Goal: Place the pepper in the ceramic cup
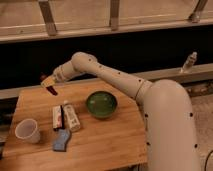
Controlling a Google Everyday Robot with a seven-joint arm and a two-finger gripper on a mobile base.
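Aloft, gripper (48, 83) jaws clamp pepper (52, 90) above table (112, 145) rear; packets (65, 117) beside ceramic cup (27, 131).

A: The table (115, 145) is smooth grained wood, the green bowl (101, 103) glossy.
B: The ceramic cup (27, 131), matt white. Smooth pale plastic arm (110, 77), its gripper (49, 85) over the table's far left corner, clamping the dull red pepper (52, 91).
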